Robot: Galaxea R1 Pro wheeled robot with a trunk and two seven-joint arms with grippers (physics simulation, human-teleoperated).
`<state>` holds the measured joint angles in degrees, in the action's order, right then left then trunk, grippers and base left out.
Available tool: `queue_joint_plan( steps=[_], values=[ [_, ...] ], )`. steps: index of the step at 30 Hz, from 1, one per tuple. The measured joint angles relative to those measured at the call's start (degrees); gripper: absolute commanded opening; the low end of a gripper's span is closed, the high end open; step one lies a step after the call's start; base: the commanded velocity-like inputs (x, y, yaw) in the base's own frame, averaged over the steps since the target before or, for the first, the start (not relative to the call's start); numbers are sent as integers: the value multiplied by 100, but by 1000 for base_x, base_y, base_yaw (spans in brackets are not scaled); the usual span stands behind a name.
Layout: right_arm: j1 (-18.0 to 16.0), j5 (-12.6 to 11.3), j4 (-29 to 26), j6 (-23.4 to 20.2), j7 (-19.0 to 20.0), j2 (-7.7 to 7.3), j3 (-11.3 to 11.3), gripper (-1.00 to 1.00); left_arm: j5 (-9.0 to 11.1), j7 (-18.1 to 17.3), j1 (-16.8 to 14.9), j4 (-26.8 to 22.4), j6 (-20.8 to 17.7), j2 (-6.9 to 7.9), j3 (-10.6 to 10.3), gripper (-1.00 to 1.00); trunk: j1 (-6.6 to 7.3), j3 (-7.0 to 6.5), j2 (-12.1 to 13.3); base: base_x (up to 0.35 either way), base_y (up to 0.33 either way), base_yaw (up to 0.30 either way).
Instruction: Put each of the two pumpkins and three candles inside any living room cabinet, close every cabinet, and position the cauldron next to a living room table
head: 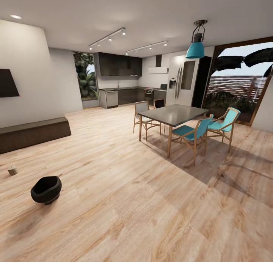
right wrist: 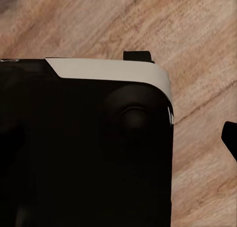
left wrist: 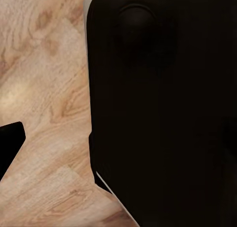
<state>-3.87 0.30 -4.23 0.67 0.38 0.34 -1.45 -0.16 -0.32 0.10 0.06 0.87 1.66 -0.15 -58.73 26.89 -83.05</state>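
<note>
The black round cauldron (head: 46, 189) sits on the wood floor at the near left, mouth up and slightly tilted. A short tan candle (head: 13, 170) stands on the floor just left of and beyond it. The long low dark cabinet (head: 34, 132) runs along the left wall, its fronts shut. The dining table (head: 178, 114) stands right of centre, far from the cauldron. The pumpkins are out of view. In each wrist view one dark fingertip (left wrist: 9, 140) (right wrist: 230, 137) pokes in at the edge over bare floor, beside the robot's black body (left wrist: 163, 113).
Several teal and wooden chairs (head: 191, 133) surround the table. A teal lamp (head: 196, 49) hangs above it. The kitchen (head: 121, 80) with a fridge (head: 182, 82) lies at the back, and a glass door (head: 242, 83) is on the right. A dark screen (head: 7, 83) hangs above the cabinet.
</note>
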Motion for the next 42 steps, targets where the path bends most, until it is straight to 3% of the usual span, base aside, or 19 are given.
queue_joint_plan(
  steps=[4, 7, 9, 10, 11, 13, 16, 18, 21, 24, 26, 27, 31, 34, 36, 37, 42],
  values=[
    [-146, 2, -313, -56, 4, 3, 11, 100, 83, -21, -101, -173, -35, 9, 30, 100, 0, -3, 1, 0, 0, 0],
    [-356, 4, -579, -112, -1, 45, 19, 100, 263, -38, -348, -472, -189, 2, 52, 100, 0, -3, 1, 0, 0, 0],
    [-663, 4, -817, -252, -5, 183, 24, 100, 481, -47, -763, -773, -736, -13, 60, 100, 0, -4, 1, 0, 0, 0],
    [-931, 7, -1026, -609, -12, 327, 28, 100, 640, -49, -978, -1184, -1475, -24, 63, 100, 0, -1, 1, 0, 0, 0],
    [-1032, 13, -1036, -622, -12, 335, 27, 100, 648, -50, -1315, -1205, -1500, -25, 64, 100, 0, -4, 1, 0, 0, 0],
    [-1563, 10, -1443, -1266, -17, 436, 25, 100, 770, -20, -1649, -1989, -2259, -50, 67, 100, 0, -4, 1, 0, 0, 0],
    [-1808, 12, -1873, -1620, -21, 466, 24, 100, 813, 44, -1821, -2639, -2671, -78, 71, 100, 0, -4, 1, 0, 0, 0],
    [-2013, 23, -2649, -1842, -32, 493, 33, 100, 834, 160, -1926, -3593, -3068, -132, 160, 100, 0, -4, 1, 0, 0, 0],
    [-2052, 31, -3441, -1924, -39, 500, 87, 100, 840, 251, -1872, -4607, -3298, -262, 290, 100, 0, -3, 1, 0, 0, 0],
    [-2056, 21, -4706, -2199, -32, 486, 197, 100, 833, 430, -1533, -6134, -3631, -580, 400, 100, 0, -3, 1, 0, 0, 0],
    [-2039, 3, -5972, -2958, -13, 428, 245, 100, 844, 956, -1140, -7462, -3836, -825, 303, 100, 1, -4, 0, 0, 0, 0],
    [-2030, 3, -6235, -3126, -10, 407, 251, 100, 844, 1116, -1052, -7712, -3865, -871, 238, 100, 0, -3, 1, 0, 0, 0],
    [-1986, 3, -6878, -3527, -4, 347, 279, 100, 954, 1682, -777, -8279, -3913, -971, -30, 100, 0, -2, 1, 0, 0, 0],
    [-1967, 4, -7137, -3678, -1, 334, 304, 100, 1320, 1931, -668, -8451, -3920, -973, -138, 100, 0, -2, 1, 0, 0, 0],
    [-1960, 5, -7320, -3765, 0, 330, 350, 100, 1628, 2031, -621, -8513, -3921, -956, -178, 100, 0, -2, 1, 0, 0, 0],
    [-1955, -3, -7510, -3897, 2, 324, 413, 100, 1874, 2097, -583, -8551, -3920, -935, -199, 100, 0, -2, 1, 0, 0, 14],
    [-1947, -29, -7905, -4470, 6, 310, 510, 100, 2193, 2188, -531, -8591, -3839, -896, -226, 100, 0, -7, 1, 0, 0, 130]
  ],
)
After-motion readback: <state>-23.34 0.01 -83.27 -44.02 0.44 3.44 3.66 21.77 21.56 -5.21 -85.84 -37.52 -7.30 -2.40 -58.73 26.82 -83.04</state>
